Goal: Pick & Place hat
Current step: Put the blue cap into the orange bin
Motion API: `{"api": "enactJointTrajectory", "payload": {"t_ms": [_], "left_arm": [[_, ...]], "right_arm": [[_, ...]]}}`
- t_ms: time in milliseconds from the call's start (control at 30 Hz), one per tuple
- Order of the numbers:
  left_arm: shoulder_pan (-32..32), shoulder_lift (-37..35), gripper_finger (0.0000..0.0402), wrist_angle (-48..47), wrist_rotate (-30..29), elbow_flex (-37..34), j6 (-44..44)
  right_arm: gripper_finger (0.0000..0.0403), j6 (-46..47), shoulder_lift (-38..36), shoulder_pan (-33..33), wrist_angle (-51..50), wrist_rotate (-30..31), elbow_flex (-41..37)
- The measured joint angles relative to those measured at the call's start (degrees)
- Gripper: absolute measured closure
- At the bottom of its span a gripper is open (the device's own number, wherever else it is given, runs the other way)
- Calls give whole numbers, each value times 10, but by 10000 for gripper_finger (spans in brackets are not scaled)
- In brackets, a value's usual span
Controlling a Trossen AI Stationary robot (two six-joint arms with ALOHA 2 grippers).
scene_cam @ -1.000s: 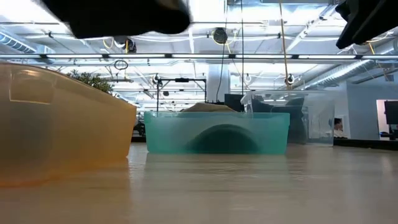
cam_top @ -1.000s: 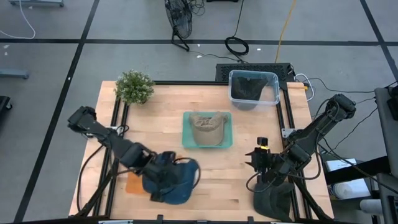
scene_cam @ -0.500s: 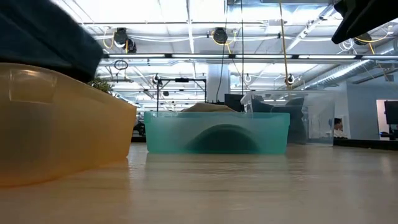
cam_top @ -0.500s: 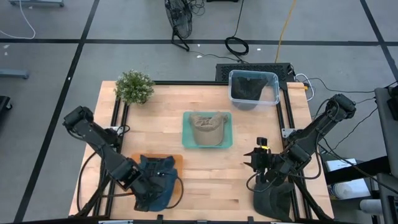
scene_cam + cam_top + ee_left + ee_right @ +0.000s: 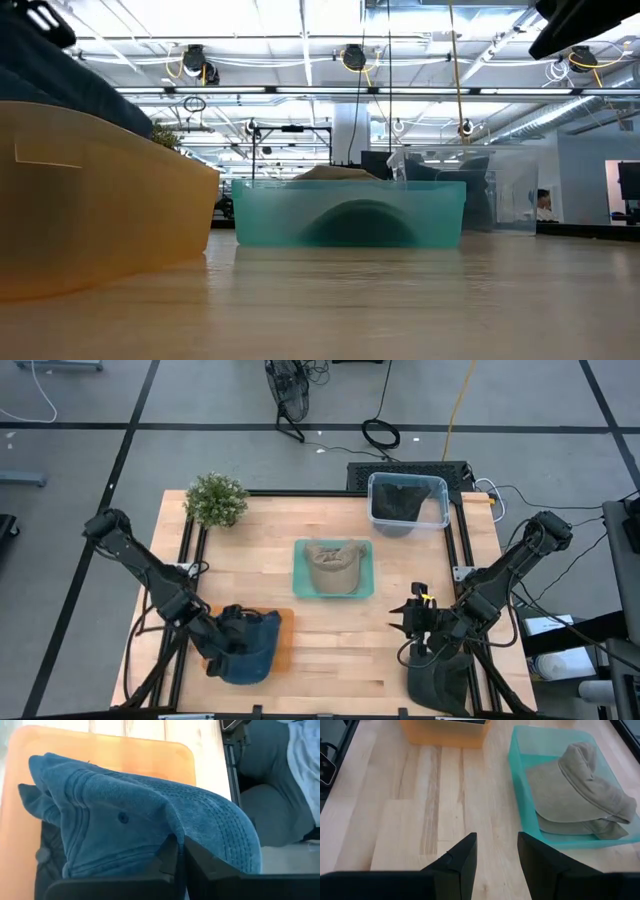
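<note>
A blue cap (image 5: pixel 252 652) sits over the orange tray (image 5: pixel 284 628) at the table's near left. In the low view the blue cap (image 5: pixel 70 75) shows above the orange tray's rim (image 5: pixel 120 135). My left gripper (image 5: pixel 226 644) is shut on it, and its fingers close at the bottom of the left wrist view (image 5: pixel 178 854). My right gripper (image 5: pixel 410 616) hovers open over bare wood at the near right, touching nothing; its fingers stand apart in the right wrist view (image 5: pixel 494 851). A beige cap (image 5: pixel 333 565) lies in the teal tray (image 5: pixel 299 588). My left gripper pinches a fold of the blue cap's cloth (image 5: pixel 167 832) between its two fingers, where the crown meets the stitched brim (image 5: pixel 225 827). The crown (image 5: pixel 95 800) bunches beyond the fingers over the orange tray. Whether the cap rests on the tray, I cannot tell.
A clear bin (image 5: pixel 407 502) holding dark cloth stands at the far right. A small potted plant (image 5: pixel 215 498) is at the far left corner. A dark bundle (image 5: pixel 440 682) sits at the near right edge. Bare wood lies between the orange and teal trays.
My left gripper has carried the blue cap toward the table's left, from beside the orange tray to over it, and down: in the low view the cap has dropped to the tray's rim. The right arm has kept still.
</note>
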Motion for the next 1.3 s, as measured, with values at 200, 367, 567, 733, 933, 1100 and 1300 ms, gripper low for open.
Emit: {"api": "enactJointTrajectory", "payload": {"t_ms": [200, 367, 567, 733, 933, 1100, 1300], "left_arm": [[11, -22, 395, 37, 3, -50, 11], [24, -22, 382, 36, 2, -51, 39], [42, -19, 395, 3, -30, -51, 63], [43, -19, 369, -15, -70, -51, 88], [43, -19, 344, 5, -72, -79, 99], [42, -20, 342, 58, -78, -133, 97], [41, -20, 342, 73, -114, -150, 108]], "right_arm": [[273, 7, 0, 0, 9, 0, 0], [273, 7, 0, 0, 19, 0, 0], [273, 19, 0, 0, 19, 0, 0], [273, 19, 0, 0, 19, 0, 0], [273, 19, 0, 0, 19, 0, 0], [273, 18, 0, 0, 19, 0, 0], [273, 18, 0, 0, 19, 0, 0]]}}
